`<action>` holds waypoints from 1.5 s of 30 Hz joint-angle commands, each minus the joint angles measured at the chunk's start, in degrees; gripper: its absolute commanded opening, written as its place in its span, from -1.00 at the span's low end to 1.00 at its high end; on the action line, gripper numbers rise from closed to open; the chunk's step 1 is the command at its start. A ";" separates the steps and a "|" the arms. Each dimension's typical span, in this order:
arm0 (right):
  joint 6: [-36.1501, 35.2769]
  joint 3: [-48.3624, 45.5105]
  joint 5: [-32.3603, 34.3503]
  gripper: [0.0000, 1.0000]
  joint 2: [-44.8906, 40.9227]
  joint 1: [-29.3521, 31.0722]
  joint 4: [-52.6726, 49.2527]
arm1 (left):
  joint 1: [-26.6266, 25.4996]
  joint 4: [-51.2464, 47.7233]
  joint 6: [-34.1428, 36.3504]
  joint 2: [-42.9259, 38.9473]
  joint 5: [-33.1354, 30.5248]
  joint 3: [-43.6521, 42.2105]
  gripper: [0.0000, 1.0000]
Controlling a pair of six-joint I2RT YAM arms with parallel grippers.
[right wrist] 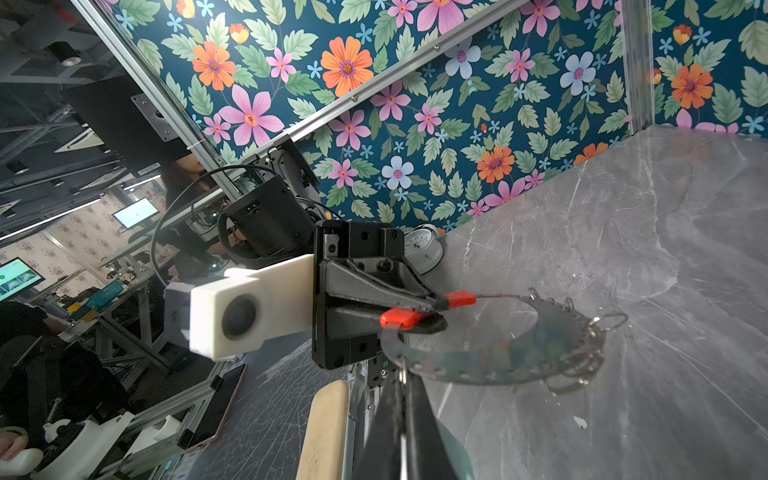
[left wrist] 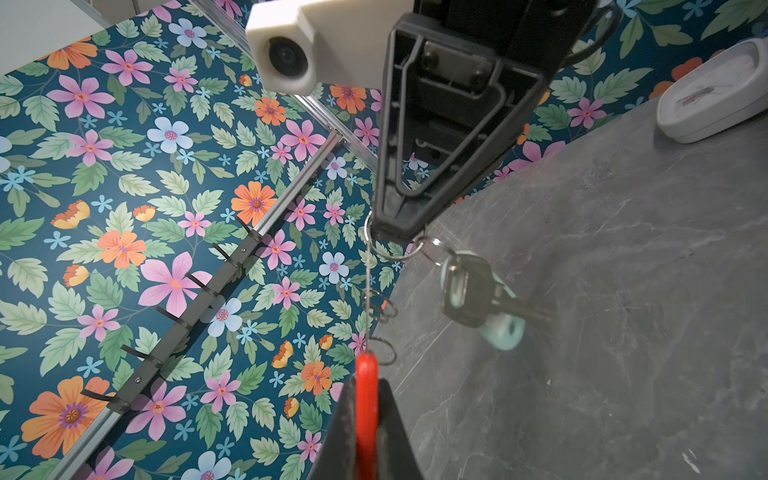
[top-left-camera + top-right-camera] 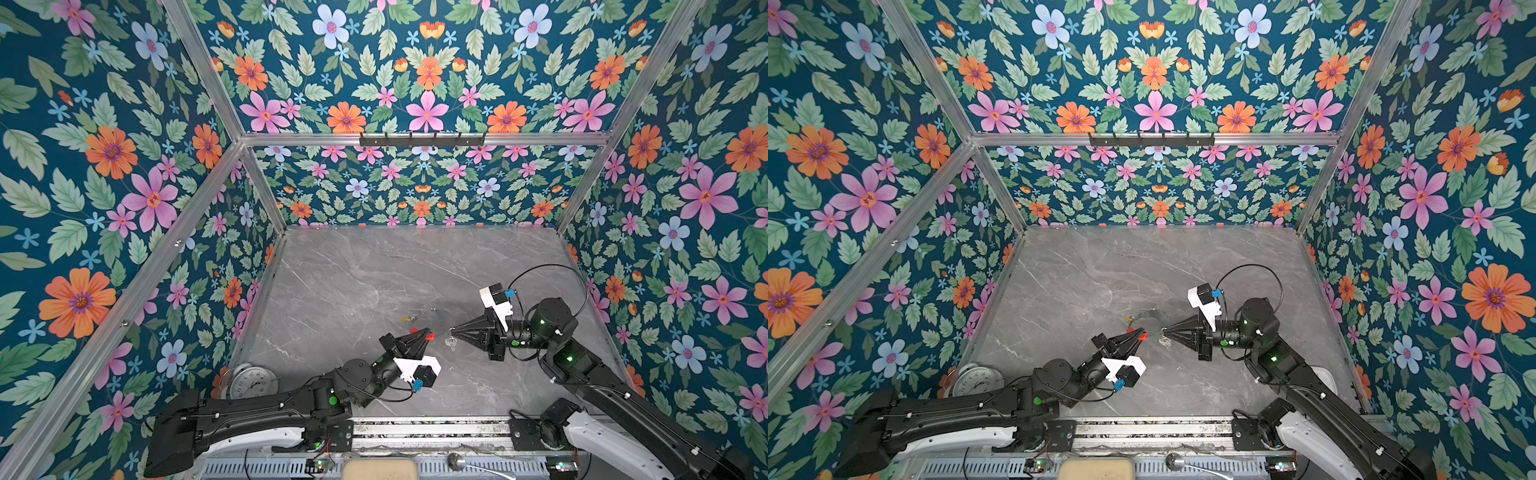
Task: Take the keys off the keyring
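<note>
Where the grey marble tabletop [image 3: 353, 282] meets the left wall, a white round clock [image 3: 253, 380] stands in the near corner, well apart from my work. Moving right, the key with the yellow tag [image 3: 405, 319] hangs off the left side of the keyring [image 3: 441, 318]. In both top views it is only a small yellow speck, so I cannot tell how it is fastened.

Next comes my left claw [image 3: 429, 335], clenched on the red section [image 2: 367, 399] of the band, with the red plastic squeezed between my two fingers. From that grip the keyring reaches across to my other claw. It is a grey C-shaped band, held roughly level and clear of the tabletop. Small empty split rings [image 1: 590, 345] dangle in a row along its outer edge.

My right claw [image 3: 453, 331] meets the band from the opposite side, just beside the left claw's tips. It is clamped tight, and its fingertips [image 2: 399, 224] pinch one split ring [image 2: 388, 257] at the band's edge. From that ring, through a second link, dangles the key with the pale tag [image 2: 469, 291], just beside my right fingertips and above the marble. Farthest right, beyond my right arm, a white oval device [image 2: 715, 91] sits on the table.
</note>
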 commanded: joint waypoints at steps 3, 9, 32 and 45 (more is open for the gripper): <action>-0.35 2.09 4.91 -1.00 -0.29 -0.01 -6.07 | -0.06 2.46 -5.36 0.99 -3.32 1.56 -0.57; -1.60 4.61 12.30 -1.00 -1.21 0.03 -14.46 | 0.02 -3.09 -15.50 2.76 -1.51 4.08 -0.30; -8.98 26.65 20.96 -1.00 9.10 1.00 -49.54 | 0.04 -28.73 -41.31 1.31 13.71 15.45 -0.12; -7.92 18.74 17.37 -1.00 4.54 1.28 -30.86 | 3.75 -23.63 -49.94 0.61 9.27 16.09 0.00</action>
